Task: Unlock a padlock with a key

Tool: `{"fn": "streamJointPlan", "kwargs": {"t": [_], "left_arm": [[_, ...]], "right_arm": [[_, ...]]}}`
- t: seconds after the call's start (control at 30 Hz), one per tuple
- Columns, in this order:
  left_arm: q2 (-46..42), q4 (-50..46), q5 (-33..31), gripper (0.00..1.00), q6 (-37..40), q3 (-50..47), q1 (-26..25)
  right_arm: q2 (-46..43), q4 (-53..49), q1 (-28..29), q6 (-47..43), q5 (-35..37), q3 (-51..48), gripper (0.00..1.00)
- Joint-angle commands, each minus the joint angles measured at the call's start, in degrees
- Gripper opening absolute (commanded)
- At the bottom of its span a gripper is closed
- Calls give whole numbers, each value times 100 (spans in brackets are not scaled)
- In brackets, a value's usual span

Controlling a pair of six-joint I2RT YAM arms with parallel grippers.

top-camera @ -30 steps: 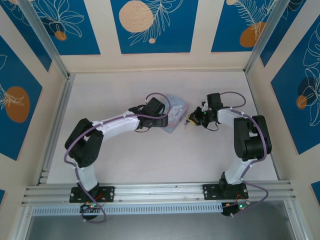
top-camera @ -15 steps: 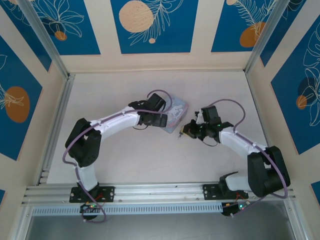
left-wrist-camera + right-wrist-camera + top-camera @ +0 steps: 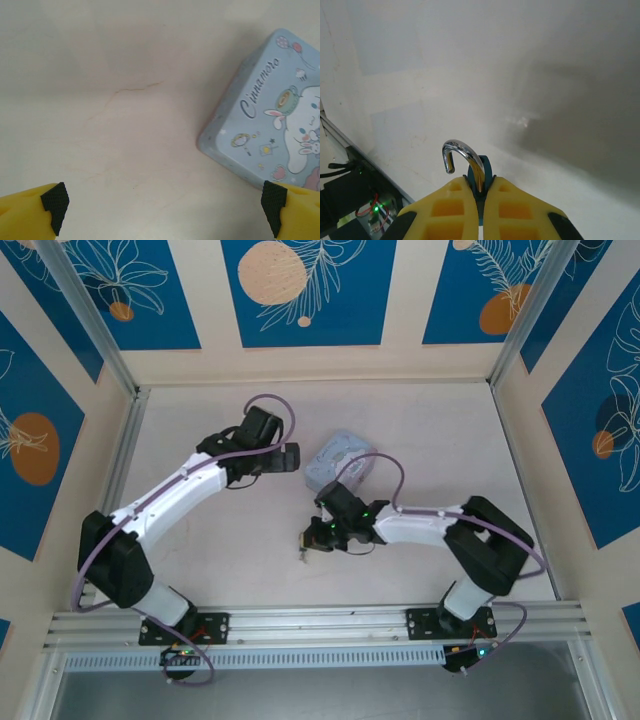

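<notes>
My right gripper (image 3: pixel 480 194) is shut on the padlock (image 3: pixel 483 172), whose teal body is pinched between the yellow fingers. Its shiny shackle (image 3: pixel 462 151) sticks out forward, the free end hooked out to the left, clear of the body. In the top view that gripper (image 3: pixel 313 538) hangs low over the table's near middle. My left gripper (image 3: pixel 291 458) stands open over bare table, just left of the pale blue cartoon tin (image 3: pixel 338 461). Its wide-apart fingertips (image 3: pixel 54 206) hold nothing. The key is out of view.
The tin (image 3: pixel 272 127) lies flat on the table behind the right gripper, its corner pointing toward the left gripper. The aluminium rail (image 3: pixel 320 622) runs along the near edge, close in front of the right gripper. Walls enclose the sides and back.
The right arm swung from beside the tin toward the near left, carrying the padlock. The left gripper drew back left off the tin and opened a little wider.
</notes>
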Motion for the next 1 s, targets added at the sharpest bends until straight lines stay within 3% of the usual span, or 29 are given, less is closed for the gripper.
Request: {"fn": "streamJointPlan", "kwargs": {"t": [0.0,0.07,0.23,0.4,0.63,0.67,0.83,0.97], "left_arm": [[-174,-194,20,100,7,-252,61],[-244,-194,40,100,-20,-352,73],[-364,-133,67,100,-43,-547,100],[-445,-133,110,100,-31,-559,156],[-823,-146,101,100,12,-628,342],[-918,-150,66,100,46,-652,392],[-1388,-101,-363,100,307,-825,642],[-1694,-49,-768,100,681,-850,860]], "right_arm": [[438,424,32,243,0,212,0],[492,459,18,235,26,146,1],[-87,307,-185,170,143,-442,33],[-1528,-353,-625,22,380,-1163,64],[-3760,-2080,-1604,-555,665,-1062,91],[-3984,-2291,-1798,-701,711,-929,99],[-4412,-3011,-2589,-1375,1428,-192,100],[-4348,-3001,-3116,-1756,2122,245,100]]}}
